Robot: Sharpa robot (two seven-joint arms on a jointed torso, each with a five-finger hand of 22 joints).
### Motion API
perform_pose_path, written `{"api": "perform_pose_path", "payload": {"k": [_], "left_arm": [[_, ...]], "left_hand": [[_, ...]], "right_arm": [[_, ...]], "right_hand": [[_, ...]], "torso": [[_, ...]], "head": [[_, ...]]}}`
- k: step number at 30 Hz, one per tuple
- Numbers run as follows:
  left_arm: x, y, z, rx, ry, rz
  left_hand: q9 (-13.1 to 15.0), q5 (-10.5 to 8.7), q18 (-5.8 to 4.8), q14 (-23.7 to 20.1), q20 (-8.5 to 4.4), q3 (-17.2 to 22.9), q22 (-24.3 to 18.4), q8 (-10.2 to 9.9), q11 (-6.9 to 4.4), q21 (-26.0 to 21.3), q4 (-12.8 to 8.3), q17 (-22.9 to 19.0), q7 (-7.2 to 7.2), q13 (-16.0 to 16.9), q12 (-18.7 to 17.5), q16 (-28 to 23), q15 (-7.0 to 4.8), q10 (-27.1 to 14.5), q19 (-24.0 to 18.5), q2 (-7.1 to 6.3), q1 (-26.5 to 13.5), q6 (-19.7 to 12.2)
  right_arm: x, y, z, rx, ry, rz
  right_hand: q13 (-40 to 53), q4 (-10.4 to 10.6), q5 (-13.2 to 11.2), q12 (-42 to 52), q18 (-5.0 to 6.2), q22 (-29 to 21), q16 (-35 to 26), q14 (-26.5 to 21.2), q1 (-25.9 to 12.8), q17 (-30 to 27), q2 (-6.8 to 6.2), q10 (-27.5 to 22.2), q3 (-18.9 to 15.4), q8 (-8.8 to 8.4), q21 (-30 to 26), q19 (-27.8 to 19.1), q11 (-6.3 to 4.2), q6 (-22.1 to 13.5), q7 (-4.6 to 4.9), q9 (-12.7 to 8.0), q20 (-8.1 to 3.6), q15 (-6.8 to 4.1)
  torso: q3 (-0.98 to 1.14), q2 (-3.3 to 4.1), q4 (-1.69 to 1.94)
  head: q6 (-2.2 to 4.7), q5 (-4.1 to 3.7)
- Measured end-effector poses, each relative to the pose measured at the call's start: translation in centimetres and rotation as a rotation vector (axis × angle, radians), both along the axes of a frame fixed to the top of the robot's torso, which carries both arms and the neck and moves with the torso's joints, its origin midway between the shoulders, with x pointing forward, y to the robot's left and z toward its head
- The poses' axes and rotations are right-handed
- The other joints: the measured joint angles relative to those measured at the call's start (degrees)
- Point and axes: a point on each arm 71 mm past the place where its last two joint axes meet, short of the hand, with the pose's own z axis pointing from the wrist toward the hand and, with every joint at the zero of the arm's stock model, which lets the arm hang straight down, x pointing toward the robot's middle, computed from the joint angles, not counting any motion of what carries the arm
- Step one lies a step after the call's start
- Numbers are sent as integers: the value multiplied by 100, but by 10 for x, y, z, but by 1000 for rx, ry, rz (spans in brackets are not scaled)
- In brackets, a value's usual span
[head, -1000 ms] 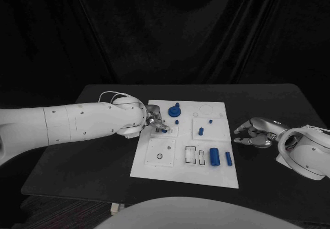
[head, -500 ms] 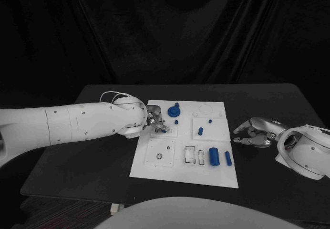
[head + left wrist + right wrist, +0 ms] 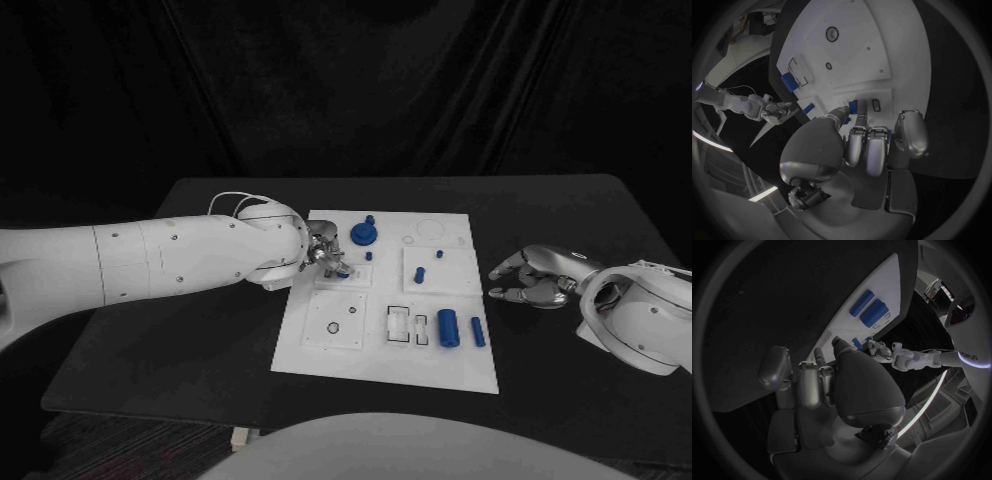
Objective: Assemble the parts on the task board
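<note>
The white task board (image 3: pixel 387 360) lies mid-table. My left hand (image 3: pixel 323 254) reaches over its left edge and pinches a small blue part (image 3: pixel 853 106) between thumb and finger, low over a square recess of the board (image 3: pixel 873 55). Standing in the board are a blue round knob (image 3: pixel 364 233) and short blue pegs (image 3: pixel 420 274). A thick blue cylinder (image 3: pixel 450 328) and a slimmer blue bar (image 3: pixel 477 331) lie near its right front. My right hand (image 3: pixel 531 279) hovers above the black table to the right of the board, fingers curled in and holding nothing. The right wrist view shows that hand (image 3: pixel 826 382) beside the board's edge (image 3: pixel 886 287).
A square plate with a ring hole (image 3: pixel 336 323) and two narrow slots (image 3: pixel 410 325) sit in the board's front half. A round outline (image 3: pixel 433 233) marks its far right corner. Black table (image 3: pixel 173 340) surrounds the board, with black curtain behind.
</note>
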Motion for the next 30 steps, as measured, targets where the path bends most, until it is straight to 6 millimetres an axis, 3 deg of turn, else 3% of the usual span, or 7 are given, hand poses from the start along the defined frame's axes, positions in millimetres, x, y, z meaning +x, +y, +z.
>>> {"api": "perform_pose_path", "payload": {"k": [15,30], "left_arm": [[3,2,1,-14,-22,10],[8,0,4,8,-10,0]], "left_hand": [[59,96,0,0,1,578,0,23,0,-262,-245,0,72,0,-221,-154,0,0,-146,-193,-153,-198],[73,93,0,4,42,1044,0,22,55,-294,-440,0,116,0,-288,-183,5,-54,-186,-277,-238,-284]], "right_arm": [[1,1,0,0,-1,0],[1,2,0,0,-1,2]], "right_hand": [[0,-16,-1,-11,0,-1,0,0,60,0,16,0,16,0,0,0,0,0,0,-5,0,0],[-1,-32,-1,-9,0,-1,0,0,58,0,15,0,32,0,0,0,0,21,21,-5,0,0]], "torso": [[0,-1,-1],[0,-1,-1]], "head": [[0,-40],[0,-41]]}}
